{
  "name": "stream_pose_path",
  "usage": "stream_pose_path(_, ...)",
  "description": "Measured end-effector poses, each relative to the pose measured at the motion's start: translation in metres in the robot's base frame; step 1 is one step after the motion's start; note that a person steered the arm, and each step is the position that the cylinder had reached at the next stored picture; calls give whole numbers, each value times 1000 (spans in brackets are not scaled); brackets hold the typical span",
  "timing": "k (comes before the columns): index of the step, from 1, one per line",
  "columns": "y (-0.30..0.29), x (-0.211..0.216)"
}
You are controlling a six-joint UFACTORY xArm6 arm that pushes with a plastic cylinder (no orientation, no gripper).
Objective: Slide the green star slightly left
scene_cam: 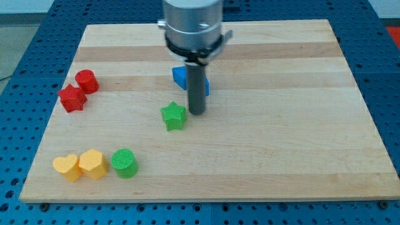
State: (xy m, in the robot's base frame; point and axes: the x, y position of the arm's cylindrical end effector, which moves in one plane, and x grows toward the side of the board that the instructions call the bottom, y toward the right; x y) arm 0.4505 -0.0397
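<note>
The green star [174, 116] lies near the middle of the wooden board [281, 144]. My tip [197, 113] stands just to the star's right, very close to it or touching its right edge. The dark rod hangs from the grey arm head [192, 25] at the view's top. A blue block [182, 77] sits just behind the rod, partly hidden by it.
A red cylinder [87, 81] and a red star [72, 98] sit together at the view's left. At the bottom left lie a yellow heart [67, 167], a yellow hexagon-like block [93, 164] and a green cylinder [125, 162] in a row.
</note>
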Motion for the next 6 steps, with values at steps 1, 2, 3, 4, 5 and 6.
stream_pose_path(1,-61,-1)
stream_pose_path(2,-96,9)
stream_pose_path(3,-82,9)
stream_pose_path(4,-28,-8)
stream_pose_path(5,23,-5)
stream_pose_path(6,14,24)
